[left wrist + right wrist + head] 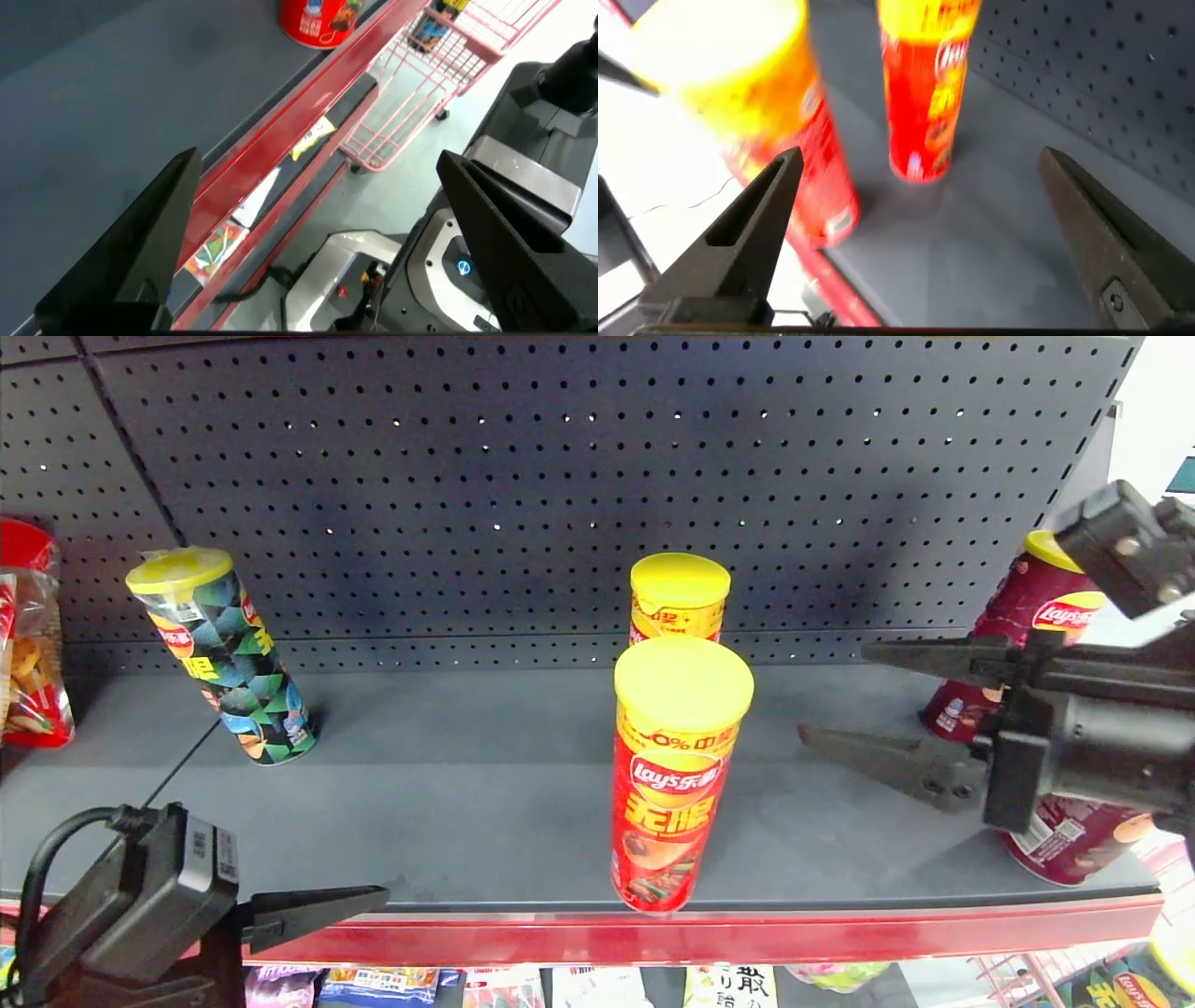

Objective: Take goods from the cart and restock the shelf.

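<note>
A red cylindrical chip can with a yellow plastic lid (680,775) stands upright at the near edge of the grey metal shelf (467,803), about mid-width. Its label carries a round logo above large yellow characters. A second red can with a yellow lid (679,597) stands just behind it, toward the perforated grey back panel (560,476). On the left stands a dark can with a multicoloured triangle pattern (224,658). On the right a maroon can with a yellow lid (1013,635) stands far back, and a second maroon can (1074,835) stands nearer, largely hidden by the right arm.

The right gripper (833,693) hovers over the shelf to the right of the front red can. It points left, with its fingers spread wide and holding nothing. The left gripper (318,163) sits in front of the shelf's near left edge, its fingers also wide apart and empty.

The left wrist view takes in the shelf's red front strip (308,131) and a pink wire cart (420,103) on the floor beside it, with a dark multicoloured can inside.
</note>
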